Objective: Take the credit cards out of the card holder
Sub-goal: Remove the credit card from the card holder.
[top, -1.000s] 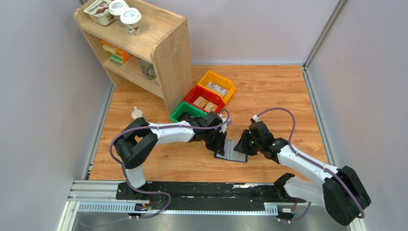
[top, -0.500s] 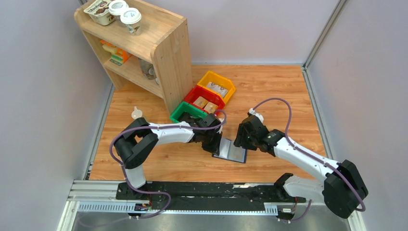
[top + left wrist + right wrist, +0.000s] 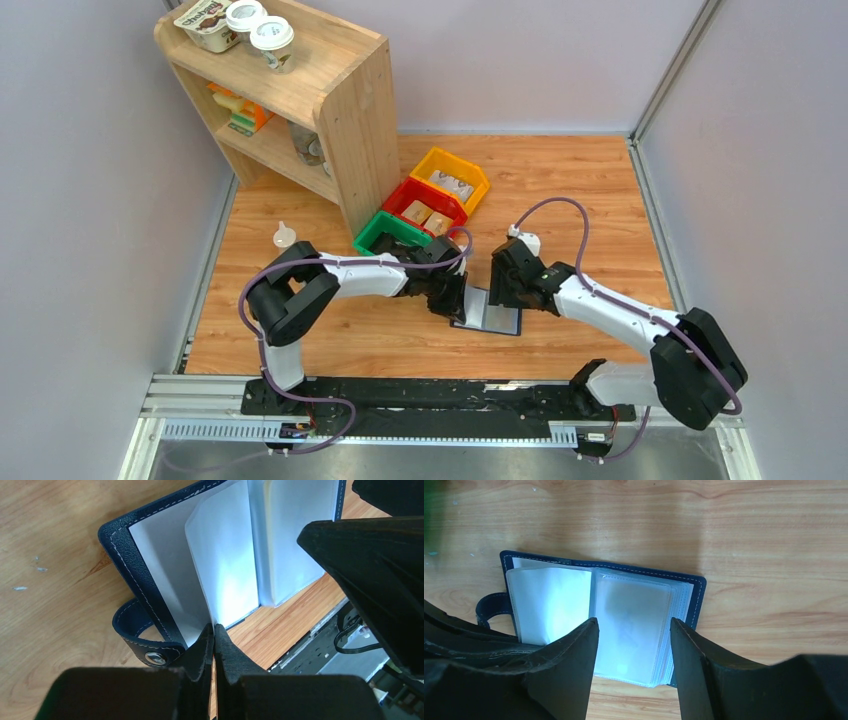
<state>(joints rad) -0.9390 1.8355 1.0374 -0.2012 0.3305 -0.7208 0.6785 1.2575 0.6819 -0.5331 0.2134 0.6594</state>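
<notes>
The navy card holder (image 3: 497,320) lies open on the wooden table, its clear sleeves (image 3: 631,625) fanned out and its strap tab (image 3: 134,630) at the left. My left gripper (image 3: 457,300) sits at the holder's left edge; in the left wrist view the gripper (image 3: 214,632) is shut, pinching the lower edge of one raised clear sleeve (image 3: 222,560). My right gripper (image 3: 503,290) hovers over the holder's right half; in the right wrist view that gripper (image 3: 634,622) stands open, its fingers straddling the right stack of sleeves. The credit cards are hidden; the sleeves look milky.
Green (image 3: 385,232), red (image 3: 428,205) and yellow (image 3: 455,175) bins stand in a row behind the left arm, beside a wooden shelf (image 3: 350,110). A small white object (image 3: 285,236) lies at the left. The arms' base rail (image 3: 400,395) runs along the near edge.
My right gripper moved away from the rail over the holder and opened wider. My left gripper closed further on the sleeve's edge. The holder shifted slightly.
</notes>
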